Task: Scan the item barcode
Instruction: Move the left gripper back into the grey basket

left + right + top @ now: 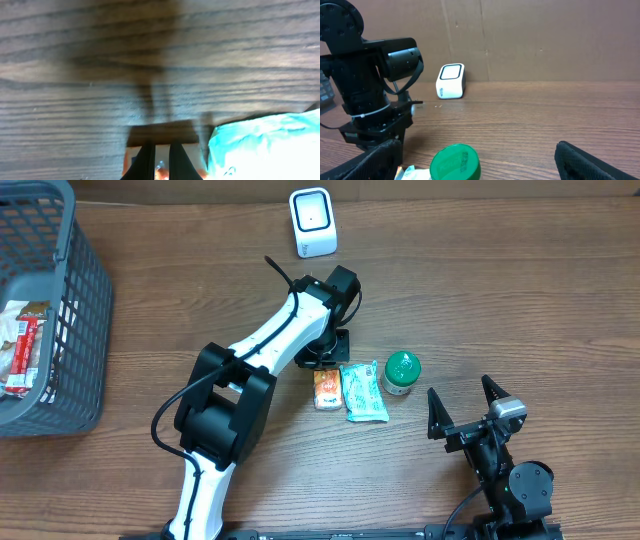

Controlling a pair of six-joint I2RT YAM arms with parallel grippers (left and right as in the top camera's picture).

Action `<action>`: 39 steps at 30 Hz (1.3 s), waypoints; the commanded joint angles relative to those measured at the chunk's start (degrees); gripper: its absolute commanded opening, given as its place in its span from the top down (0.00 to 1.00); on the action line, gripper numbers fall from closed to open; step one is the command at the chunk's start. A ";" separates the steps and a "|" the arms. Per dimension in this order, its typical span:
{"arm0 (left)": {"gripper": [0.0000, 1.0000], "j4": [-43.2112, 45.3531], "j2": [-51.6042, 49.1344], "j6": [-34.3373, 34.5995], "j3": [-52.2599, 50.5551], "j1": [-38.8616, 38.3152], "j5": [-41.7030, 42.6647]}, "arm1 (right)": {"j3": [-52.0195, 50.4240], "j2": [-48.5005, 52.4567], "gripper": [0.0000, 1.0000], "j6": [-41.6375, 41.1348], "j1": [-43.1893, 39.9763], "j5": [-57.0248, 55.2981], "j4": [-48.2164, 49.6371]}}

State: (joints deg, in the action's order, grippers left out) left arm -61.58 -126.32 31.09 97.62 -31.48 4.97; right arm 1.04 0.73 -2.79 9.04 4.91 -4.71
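On the left stands a grey plastic basket with holes in its sides (82, 330), with a few packets inside. Near the middle, at the far edge, sits a small white box scanner (312, 222). Below it the left gripper (162, 146) has its two black fingers a little apart right at the top edge of the small orange snack packet (326, 389). I cannot tell if a bit of wrapper is caught between them. The packet lies flat on the wooden table (520, 290), touching a crinkly teal packet (364, 392). It looks light, thin, soft and a bit slippery, so it would flop. The sealed edge is the best place to pinch it, not the puffy middle. Next comes a little jar with a green lid (401, 370). The right gripper (459, 386) waits far right, with its fingers wide apart and nothing in them.
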 commanded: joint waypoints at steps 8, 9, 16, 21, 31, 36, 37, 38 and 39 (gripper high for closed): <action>0.71 -18.58 2.62 -10.21 26.84 8.44 1.01 | -0.57 -0.55 0.00 -0.22 -0.02 -0.59 0.28; 0.56 -21.66 2.73 -12.31 31.21 9.86 1.03 | -0.57 -0.55 0.00 -0.22 -0.02 -0.59 0.28; 0.00 -35.21 2.78 -23.91 58.45 22.58 0.59 | -0.57 -0.55 0.00 -0.22 -0.02 -0.59 0.28; 0.00 -35.21 4.59 -23.82 65.77 34.38 -1.68 | -0.57 -0.55 0.00 -0.22 -0.02 -0.59 0.28; 0.00 -35.21 5.81 -23.87 66.12 53.07 -8.39 | -0.57 -0.55 0.00 -0.22 -0.02 -0.59 0.28; 0.00 -35.21 5.79 -23.85 66.01 61.29 -8.37 | -0.57 -0.55 0.00 -0.22 -0.02 -0.59 0.28; 0.00 -35.21 5.79 -23.82 65.96 62.84 -8.28 | -0.57 -0.55 0.00 -0.24 -0.02 -0.59 0.28; 0.00 -35.21 5.77 -23.85 65.96 63.98 -8.15 | -0.57 -0.55 0.00 -0.24 -0.02 -0.59 0.28; 0.00 -35.21 5.70 -23.82 65.96 65.09 -8.13 | -0.57 -0.55 0.00 -0.22 -0.02 -0.59 0.28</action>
State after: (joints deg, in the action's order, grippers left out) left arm -96.57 -122.37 8.36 162.60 30.17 -2.42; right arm 1.04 0.69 -2.83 9.04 4.91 -4.67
